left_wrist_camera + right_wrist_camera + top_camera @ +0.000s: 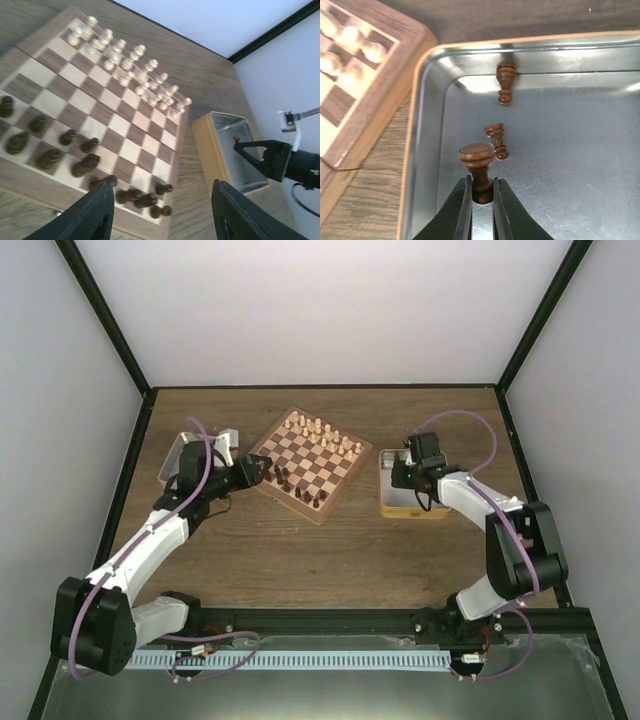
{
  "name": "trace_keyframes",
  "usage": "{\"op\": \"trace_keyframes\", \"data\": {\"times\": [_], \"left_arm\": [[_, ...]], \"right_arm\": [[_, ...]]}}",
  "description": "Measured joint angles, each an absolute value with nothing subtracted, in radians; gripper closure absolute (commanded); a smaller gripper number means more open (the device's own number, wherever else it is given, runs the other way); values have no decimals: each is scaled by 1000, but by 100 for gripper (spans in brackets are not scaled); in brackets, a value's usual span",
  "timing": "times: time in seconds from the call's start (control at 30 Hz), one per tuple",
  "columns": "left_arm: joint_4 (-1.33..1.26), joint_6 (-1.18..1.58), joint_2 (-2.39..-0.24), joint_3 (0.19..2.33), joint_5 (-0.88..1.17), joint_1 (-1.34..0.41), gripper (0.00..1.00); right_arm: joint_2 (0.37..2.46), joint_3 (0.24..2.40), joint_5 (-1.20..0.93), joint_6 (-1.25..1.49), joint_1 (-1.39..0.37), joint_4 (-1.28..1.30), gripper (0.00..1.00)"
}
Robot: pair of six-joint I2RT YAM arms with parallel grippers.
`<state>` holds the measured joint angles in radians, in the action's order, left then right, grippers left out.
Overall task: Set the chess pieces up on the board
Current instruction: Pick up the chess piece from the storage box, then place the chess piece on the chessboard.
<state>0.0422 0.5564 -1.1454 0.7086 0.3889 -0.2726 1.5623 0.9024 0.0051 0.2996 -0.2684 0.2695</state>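
Two claws were working. My right claw (pixel 481 194) was clenched on a dark brown piece (pixel 477 155) with a flat round top, gripping it low on the stem. It was down inside the metal tin (pixel 418 130) on the right side of the table (pixel 330 550). Two loose dark pieces also lay in that tin. One (pixel 496 141) was tipped over just beyond the held piece, and the other (pixel 505 85) rested against the far wall. The tin sat just beside the right corner of the board (pixel 310 465), with a narrow strip of table between them.

My left claw (pixel 162 215) was released, its fingers (pixel 95 212) spread wide with nothing between them. It hovered over the board's near-left edge. Below it, the dark chess pieces (pixel 82 165) stood on the nearest rows, several of them bunched at one corner. The pale pieces (pixel 130 62) filled two rows along the far side. A second tin (pixel 178 452) sat on the table beyond the left arm, partly hidden by it.
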Motion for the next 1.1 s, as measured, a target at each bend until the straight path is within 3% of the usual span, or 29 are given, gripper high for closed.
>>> {"op": "trace_keyframes", "data": {"times": [0.27,0.47,0.8,0.9,1.1], "left_arm": [[-68,631,-1186,701,486,-329,38],[-144,704,-1216,701,567,-358,26],[-210,779,-1247,735,703,-452,23],[-216,781,-1256,747,720,-460,28],[-199,788,-1310,764,743,-467,48]], "right_arm": [[1440,834,-113,280,-268,178,98],[1365,830,-452,220,-279,102,97],[1354,867,-760,118,-483,50,97],[1386,923,-774,83,-519,78,97],[1419,976,-781,41,-554,116,97]]}}
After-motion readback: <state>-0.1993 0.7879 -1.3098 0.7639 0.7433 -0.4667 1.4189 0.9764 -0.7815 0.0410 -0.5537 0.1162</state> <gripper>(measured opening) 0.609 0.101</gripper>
